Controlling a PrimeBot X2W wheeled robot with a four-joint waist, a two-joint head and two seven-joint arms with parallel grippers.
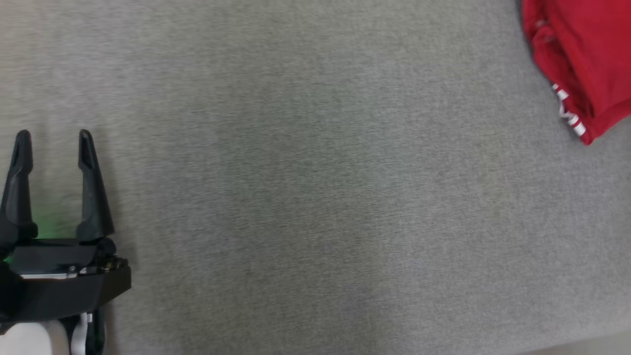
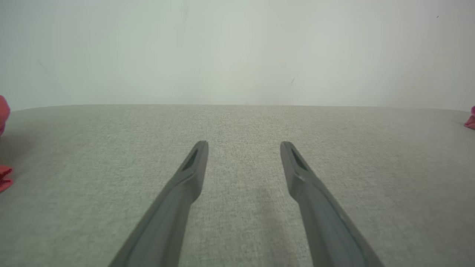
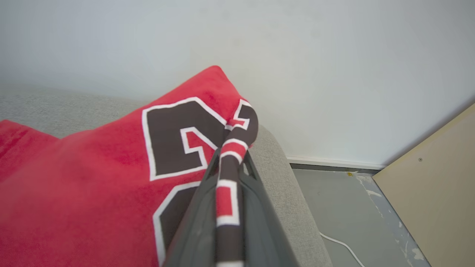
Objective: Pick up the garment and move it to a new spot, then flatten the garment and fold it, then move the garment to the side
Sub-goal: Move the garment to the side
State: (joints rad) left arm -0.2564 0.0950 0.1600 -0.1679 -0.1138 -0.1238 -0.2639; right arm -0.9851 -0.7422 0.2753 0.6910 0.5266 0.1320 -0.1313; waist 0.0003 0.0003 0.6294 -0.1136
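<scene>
At the far right edge of the grey fabric worktop [image 1: 315, 197] sits the bunched red jersey [image 1: 581, 54] with dark, white-edged numerals. The right hand [image 3: 233, 157] is clamped on a fold of it. The left hand [image 1: 54, 134] hovers well apart from it, fingers spread.

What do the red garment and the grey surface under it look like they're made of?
The red garment looks like soft, matte knit or fleece: its face shows a fuzzy nap. The dark numerals edged in white seem printed or sewn on; I cannot tell which. The grey surface looks like matte woven upholstery cloth, going by its fine heathered weave.
</scene>
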